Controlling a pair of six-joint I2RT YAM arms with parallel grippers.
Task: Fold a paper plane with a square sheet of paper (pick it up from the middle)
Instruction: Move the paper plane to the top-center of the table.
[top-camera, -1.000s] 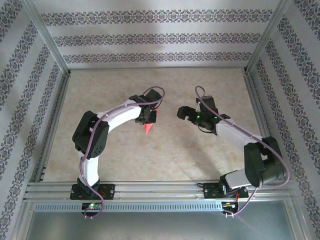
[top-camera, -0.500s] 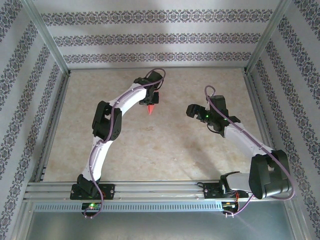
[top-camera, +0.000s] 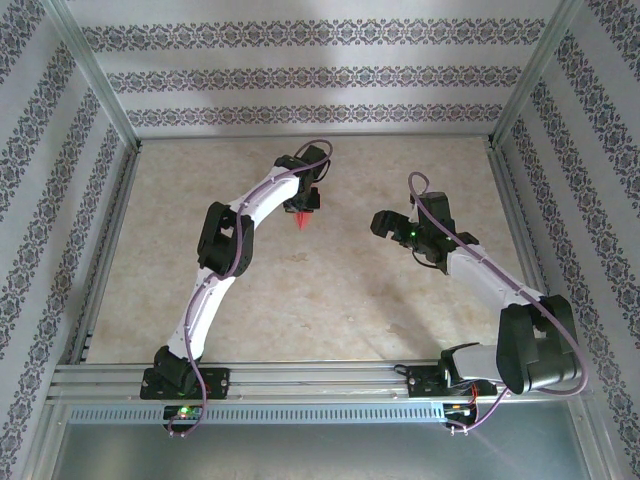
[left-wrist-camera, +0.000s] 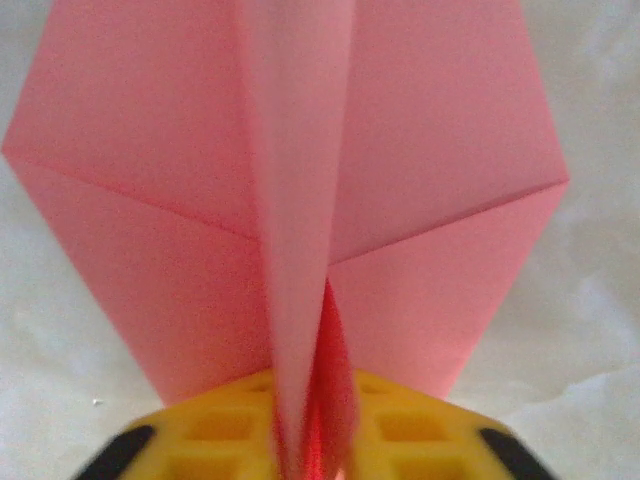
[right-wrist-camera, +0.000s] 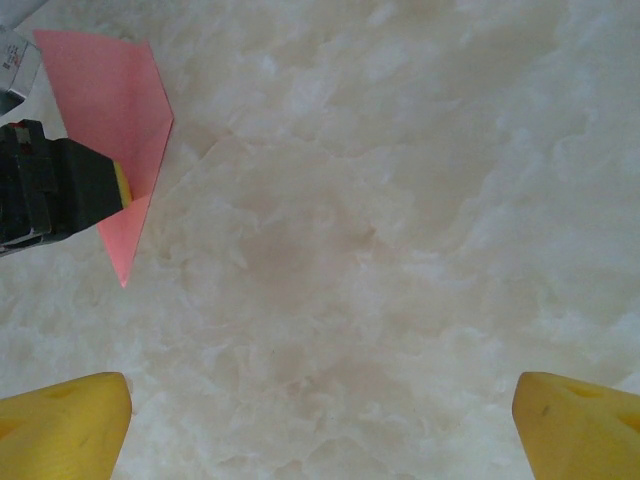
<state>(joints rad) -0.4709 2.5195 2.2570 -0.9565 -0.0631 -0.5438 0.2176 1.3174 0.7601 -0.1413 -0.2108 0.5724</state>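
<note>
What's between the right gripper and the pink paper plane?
Bare marbled beige tabletop lies between the right gripper and the folded pink-red paper plane, seen in the top external view.

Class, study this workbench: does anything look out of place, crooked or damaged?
Nothing stands out. The paper plane has its centre fold between the left gripper fingers. Its wings look roughly even, its creases clean, and no tears are visible.

On the near side of the paper plane (top-camera: 301, 220) the table (top-camera: 330, 300) lies open, so a hand can pass there. The left arm (top-camera: 258, 197) closes its left and far side. To its right stands the right gripper (top-camera: 379, 223), with free room between.
</note>
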